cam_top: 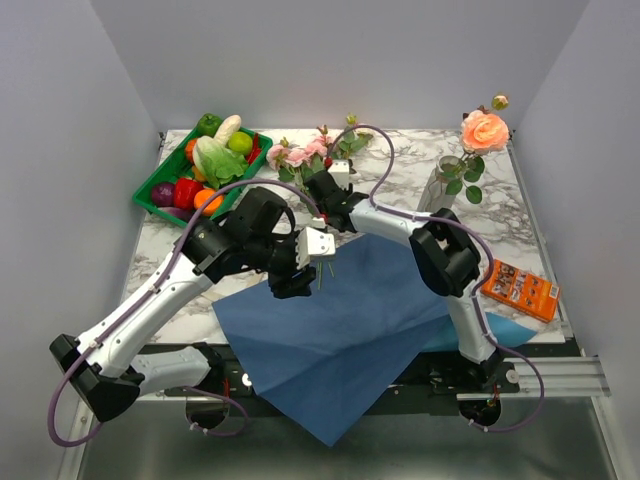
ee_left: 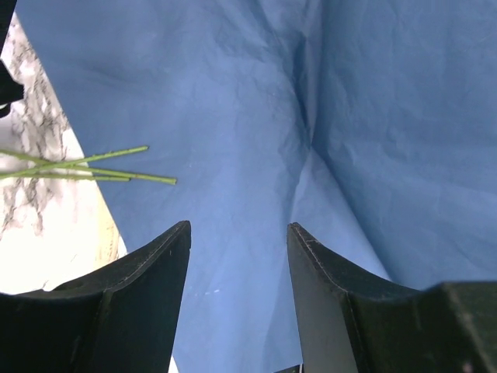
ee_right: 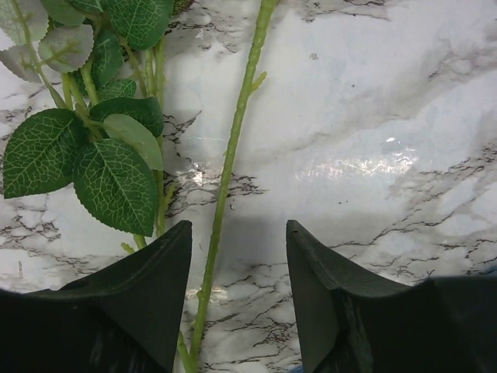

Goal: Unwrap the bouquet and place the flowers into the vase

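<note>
The blue paper (cam_top: 340, 330) lies opened and flat on the marble table (cam_top: 545, 225), and its near corner hangs over the table edge. No flowers are inside it.

The flowers (cam_top: 303, 153) lie on the table beyond the far edge of the paper, a little to its left side. The pink heads point away from the paper and the thin green stems (ee_left: 93, 167) point toward it. Their cut ends reach just over the paper's far left edge.

The left gripper (ee_left: 239, 229) hangs above the far left part of the paper. Its jaws stand apart and nothing is between them; mostly the blue sheet shows under them.

The right gripper (ee_right: 238, 227) is past the far edge of the paper, low over the flower stems. Its jaws are also released. One stem (ee_right: 233, 148) runs on the marble in the gap between them, closer to the finger on the left of the wrist view, and it is not pinched. Green leaves (ee_right: 116, 179) lie beside this stem.

The vase (cam_top: 440, 185) stands upright beyond the far right side of the paper, apart from it. One peach rose (cam_top: 485, 130) with some leaves stands in it.

A green tray (cam_top: 143, 190) with vegetables and fruit sits far left of the paper. An orange box (cam_top: 520, 290) lies just right of the paper.
</note>
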`<state>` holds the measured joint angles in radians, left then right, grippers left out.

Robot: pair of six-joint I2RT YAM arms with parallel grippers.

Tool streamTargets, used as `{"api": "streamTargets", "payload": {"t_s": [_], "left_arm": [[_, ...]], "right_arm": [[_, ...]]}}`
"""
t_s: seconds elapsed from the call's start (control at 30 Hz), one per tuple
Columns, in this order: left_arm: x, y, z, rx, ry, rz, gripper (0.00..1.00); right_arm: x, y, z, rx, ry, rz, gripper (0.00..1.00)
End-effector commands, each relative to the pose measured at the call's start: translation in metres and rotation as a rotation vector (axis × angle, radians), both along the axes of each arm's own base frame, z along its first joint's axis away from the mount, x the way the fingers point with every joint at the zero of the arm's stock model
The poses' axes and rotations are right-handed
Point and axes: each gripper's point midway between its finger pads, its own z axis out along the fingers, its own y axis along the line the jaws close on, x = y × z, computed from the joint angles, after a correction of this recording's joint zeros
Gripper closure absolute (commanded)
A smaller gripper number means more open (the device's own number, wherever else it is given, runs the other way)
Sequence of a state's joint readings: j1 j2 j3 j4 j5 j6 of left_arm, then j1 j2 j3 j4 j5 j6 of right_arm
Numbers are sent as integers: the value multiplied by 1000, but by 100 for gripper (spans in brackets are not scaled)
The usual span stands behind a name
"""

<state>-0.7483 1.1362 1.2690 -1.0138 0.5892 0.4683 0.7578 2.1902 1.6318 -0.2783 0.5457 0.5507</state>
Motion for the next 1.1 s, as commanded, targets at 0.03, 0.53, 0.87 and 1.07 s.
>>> {"api": "streamTargets", "payload": {"t_s": [0.03, 0.53, 0.87, 1.07], "left_arm": [[4, 11, 5, 34, -64, 26, 39], [11, 45, 33, 90, -236, 94, 37], [8, 43, 36, 61, -230, 90, 37], [-5, 29, 35, 30, -165, 26, 37]], "right_arm": [[3, 2, -13, -38, 67, -52, 41], [-17, -10, -35, -113, 203, -131, 68], [-33, -8, 0, -78, 77, -117, 99], [-44, -8, 82, -18, -182, -91, 99]]}}
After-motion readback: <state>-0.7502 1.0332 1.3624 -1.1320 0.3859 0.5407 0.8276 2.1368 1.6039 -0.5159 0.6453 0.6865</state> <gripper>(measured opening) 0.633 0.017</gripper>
